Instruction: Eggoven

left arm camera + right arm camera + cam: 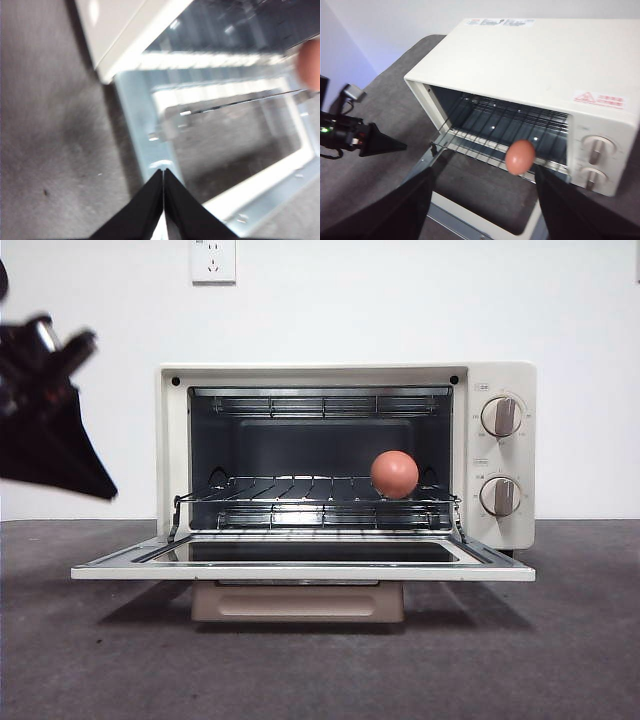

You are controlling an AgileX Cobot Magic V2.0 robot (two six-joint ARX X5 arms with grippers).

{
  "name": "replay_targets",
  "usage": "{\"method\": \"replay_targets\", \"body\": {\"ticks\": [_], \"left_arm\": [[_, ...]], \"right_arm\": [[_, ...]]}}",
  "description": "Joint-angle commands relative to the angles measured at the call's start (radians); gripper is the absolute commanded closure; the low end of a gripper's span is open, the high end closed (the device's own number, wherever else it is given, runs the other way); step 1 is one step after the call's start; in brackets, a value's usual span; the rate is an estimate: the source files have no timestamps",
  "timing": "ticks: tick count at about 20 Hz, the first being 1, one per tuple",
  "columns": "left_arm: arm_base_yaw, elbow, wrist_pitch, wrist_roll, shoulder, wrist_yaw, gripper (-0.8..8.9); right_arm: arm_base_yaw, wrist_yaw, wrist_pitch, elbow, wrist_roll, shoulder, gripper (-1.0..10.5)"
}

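Small smooth reddish-brown egg (394,474): rested on the wire rack (300,490) inside the cream toaster oven (500,380), right of centre. Glass door (300,568): lay flat open. Left claw (163,200): jaws closed, empty, over the door's hinge corner, egg beyond. Right claw (482,200): jaws spread, empty, set back, facing the egg.

egg (311,64) cut by frame edge, oven (210,60) interior blurred

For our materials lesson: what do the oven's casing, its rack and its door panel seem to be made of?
Oven casing: cream, smooth, faintly glossy, probably painted metal, though plastic can't be excluded.
Rack: thin bare metal wire, shiny with glints.
Door panel: likely dark glass, reflective and see-through in the wrist views, in a pale frame.
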Motion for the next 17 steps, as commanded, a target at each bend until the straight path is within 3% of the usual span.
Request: {"method": "replay_targets", "body": {"ticks": [1, 6, 17], "left_arm": [[-0.001, 0.008, 0.046, 0.000, 0.088, -0.005, 8.08], [-0.002, 0.008, 0.100, -0.003, 0.195, -0.036, 8.08], [-0.049, 0.008, 0.105, 0.009, 0.318, 0.077, 8.08]], "right_arm": [[0.005, 0.008, -0.022, 0.018, -0.019, -0.025, 6.2], [0.005, 0.010, -0.031, 0.018, -0.018, -0.058, 6.2], [0.005, 0.014, -0.029, 0.018, -0.022, -0.056, 6.2]]}}
